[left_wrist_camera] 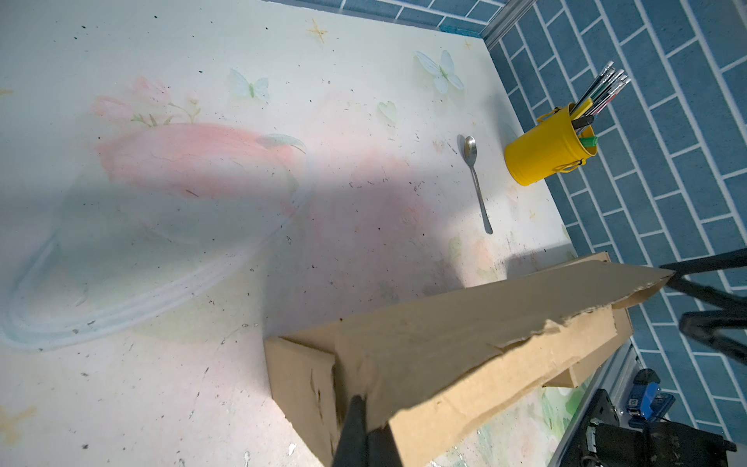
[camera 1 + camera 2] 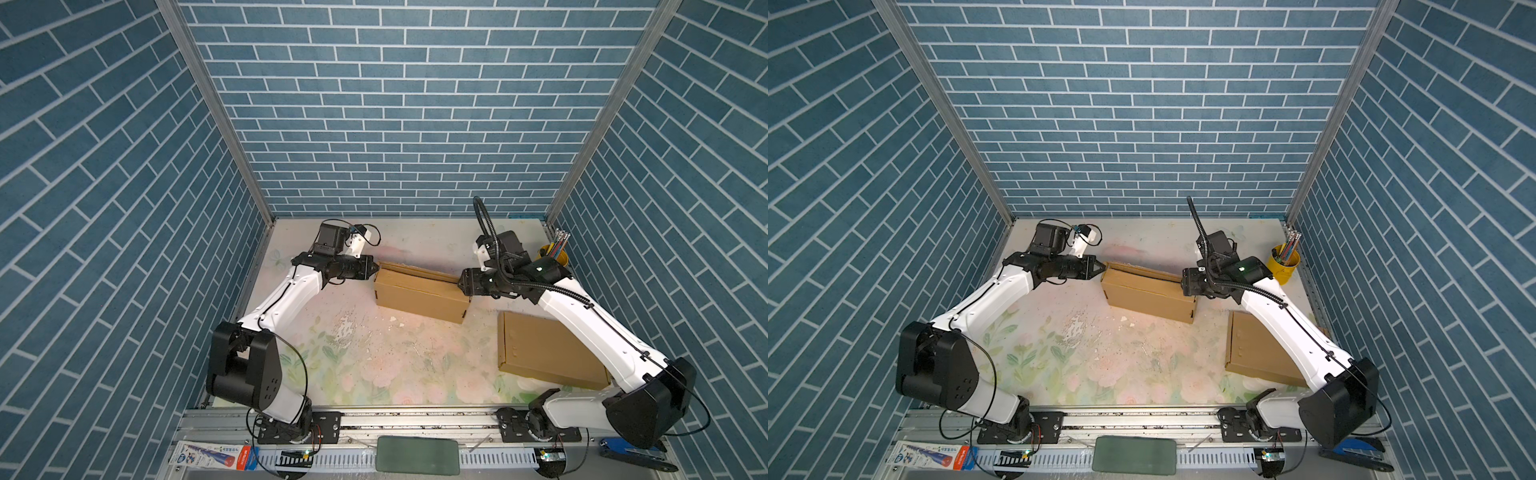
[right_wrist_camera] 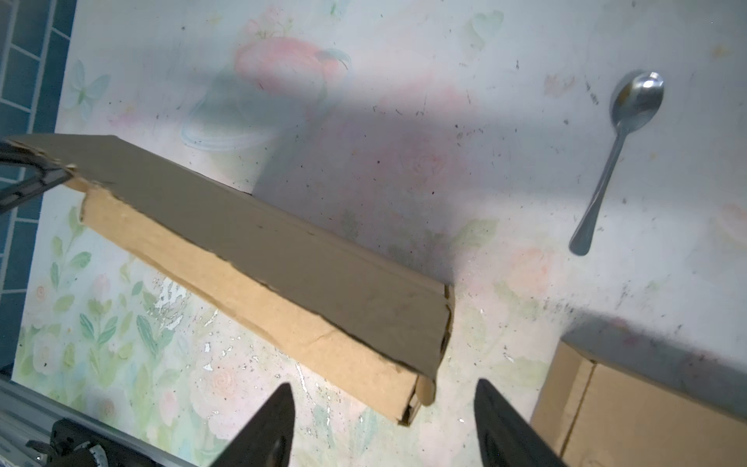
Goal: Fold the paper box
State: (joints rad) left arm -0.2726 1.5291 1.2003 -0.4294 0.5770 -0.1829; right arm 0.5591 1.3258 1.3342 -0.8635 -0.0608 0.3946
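The paper box (image 2: 419, 297) (image 2: 1148, 295) is a long brown cardboard piece lying across the middle of the table, with its rear flap (image 1: 465, 319) raised and its edge ragged. My left gripper (image 2: 376, 268) (image 1: 361, 400) is at the box's left end, shut on a corner of that flap. My right gripper (image 2: 462, 286) (image 3: 384, 398) stands open at the right end. In the right wrist view the box's end (image 3: 420, 388) lies just ahead of the gap between the two fingers, touching neither.
A second flat cardboard box (image 2: 536, 349) lies at the right, partly under my right arm. A yellow pen cup (image 2: 555, 257) stands in the back right corner with a spoon (image 1: 477, 182) beside it. Blue brick walls enclose three sides.
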